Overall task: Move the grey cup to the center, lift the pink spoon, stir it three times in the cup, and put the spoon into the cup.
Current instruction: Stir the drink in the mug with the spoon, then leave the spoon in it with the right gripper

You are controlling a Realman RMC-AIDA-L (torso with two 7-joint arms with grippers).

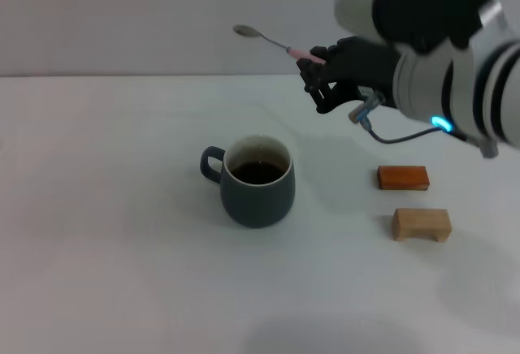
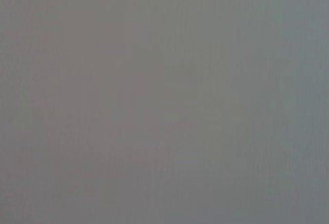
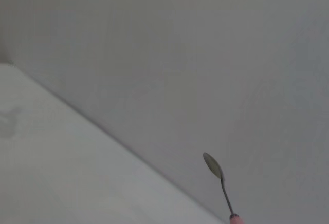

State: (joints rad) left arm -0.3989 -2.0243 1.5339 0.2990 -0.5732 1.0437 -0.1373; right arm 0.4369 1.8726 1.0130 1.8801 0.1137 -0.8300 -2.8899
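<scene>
Pink spoon (image 1: 272,41) clenched by its handle in the right end effector (image 1: 315,74), airborne, near-level, bowl pointing left.

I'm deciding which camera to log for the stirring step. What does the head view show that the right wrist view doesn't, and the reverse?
Only the head view shows the grey cup with dark liquid, the right gripper shut on the spoon's handle, an orange-brown block and a wooden block. Only the right wrist view shows the spoon's bowl close up against the wall. Both show the pink spoon held in the air, and the white table.
</scene>
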